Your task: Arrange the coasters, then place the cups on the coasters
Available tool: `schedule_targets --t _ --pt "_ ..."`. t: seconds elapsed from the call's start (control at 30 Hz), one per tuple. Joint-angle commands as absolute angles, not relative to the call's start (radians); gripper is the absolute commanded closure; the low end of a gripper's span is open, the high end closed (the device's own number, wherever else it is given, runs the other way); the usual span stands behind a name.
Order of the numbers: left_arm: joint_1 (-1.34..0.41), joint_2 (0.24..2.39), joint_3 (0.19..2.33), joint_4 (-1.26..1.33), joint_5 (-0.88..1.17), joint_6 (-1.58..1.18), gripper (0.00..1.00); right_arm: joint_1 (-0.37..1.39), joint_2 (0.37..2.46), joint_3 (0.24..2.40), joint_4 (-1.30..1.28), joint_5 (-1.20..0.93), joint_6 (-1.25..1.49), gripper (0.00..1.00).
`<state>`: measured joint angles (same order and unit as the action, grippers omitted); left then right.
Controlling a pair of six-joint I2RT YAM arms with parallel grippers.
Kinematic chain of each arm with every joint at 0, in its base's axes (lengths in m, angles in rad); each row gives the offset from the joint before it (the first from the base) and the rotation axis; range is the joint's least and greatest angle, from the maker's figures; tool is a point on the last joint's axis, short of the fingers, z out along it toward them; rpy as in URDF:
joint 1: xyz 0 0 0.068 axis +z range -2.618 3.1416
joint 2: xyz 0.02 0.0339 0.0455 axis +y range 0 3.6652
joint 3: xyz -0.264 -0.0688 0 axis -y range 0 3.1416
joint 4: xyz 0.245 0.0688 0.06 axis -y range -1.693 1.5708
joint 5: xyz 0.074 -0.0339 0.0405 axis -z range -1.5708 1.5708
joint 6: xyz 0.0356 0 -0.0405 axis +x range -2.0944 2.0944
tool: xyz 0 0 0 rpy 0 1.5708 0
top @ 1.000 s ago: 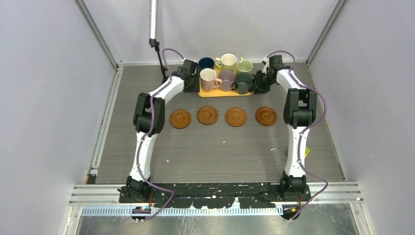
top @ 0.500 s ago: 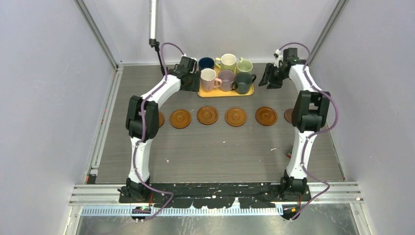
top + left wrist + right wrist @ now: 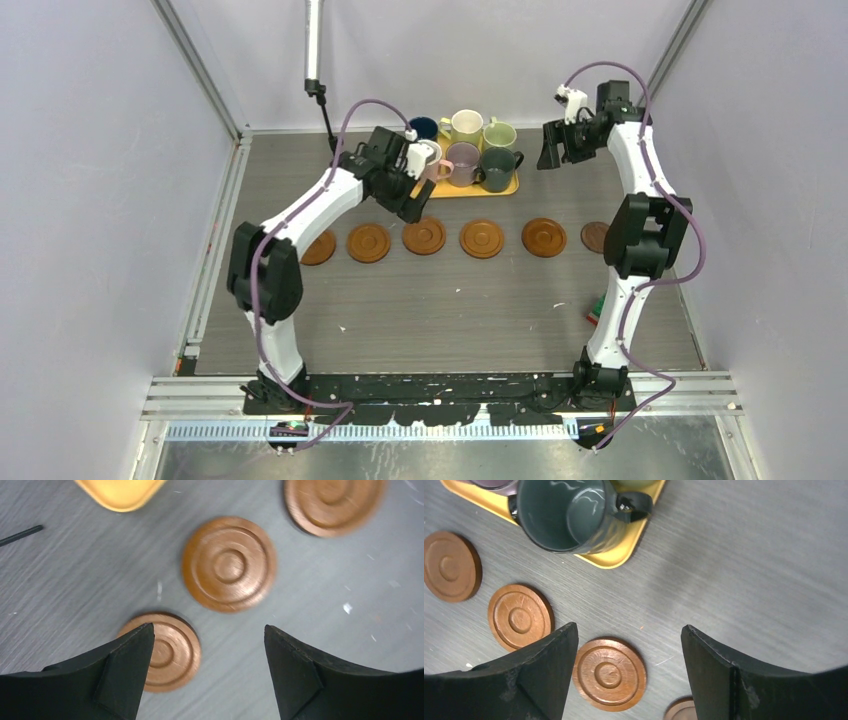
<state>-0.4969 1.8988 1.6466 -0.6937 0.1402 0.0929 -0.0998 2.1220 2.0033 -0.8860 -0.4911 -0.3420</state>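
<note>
Six brown coasters lie in a row across the table, from the left end coaster (image 3: 318,247) to the darker one (image 3: 596,236) at the right end. Six cups stand on the yellow tray (image 3: 440,191) behind them: navy (image 3: 422,128), pale yellow (image 3: 466,125), light green (image 3: 499,133), pink (image 3: 432,160), mauve (image 3: 462,160) and dark green (image 3: 497,165). My left gripper (image 3: 412,197) (image 3: 207,628) hangs open and empty over the coasters (image 3: 229,564) by the tray's left front corner. My right gripper (image 3: 553,150) (image 3: 628,627) is open and empty, raised right of the tray, with the dark green cup (image 3: 569,512) and a coaster (image 3: 609,674) below it.
A black stand with a grey pole (image 3: 314,45) rises at the back left, close to the left arm. Grey walls and metal rails enclose the table. A small multicoloured object (image 3: 597,310) lies behind the right arm's lower link.
Both grippers have left the tray's sides and opened. The left one swung forward over the coasters; the right one rose and moved right. The two end coasters now show.
</note>
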Motion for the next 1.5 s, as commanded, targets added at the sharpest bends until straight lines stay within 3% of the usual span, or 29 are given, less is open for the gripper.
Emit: schedule_targets --t 0.0,0.3,0.63,1.2,1.47 --pt "-0.506 1.731 1.604 -0.807 0.376 0.266 0.17 -0.084 2.121 2.133 -0.947 -0.592 -0.655 0.2" --pt "-0.505 1.564 1.539 -1.039 0.659 0.449 0.16 -0.049 2.271 2.244 -1.029 -0.62 -1.012 0.24" --pt "-0.503 1.499 1.491 -1.085 0.683 0.421 0.14 -0.014 2.377 2.27 -0.888 -0.574 -1.042 0.23" --pt "-0.486 1.497 1.488 -1.076 0.688 0.396 0.14 0.052 2.434 2.311 -0.96 -0.545 -1.223 0.25" --pt "-0.477 1.487 1.477 -1.062 0.687 0.386 0.14 0.054 2.355 2.242 -1.027 -0.556 -1.239 0.42"
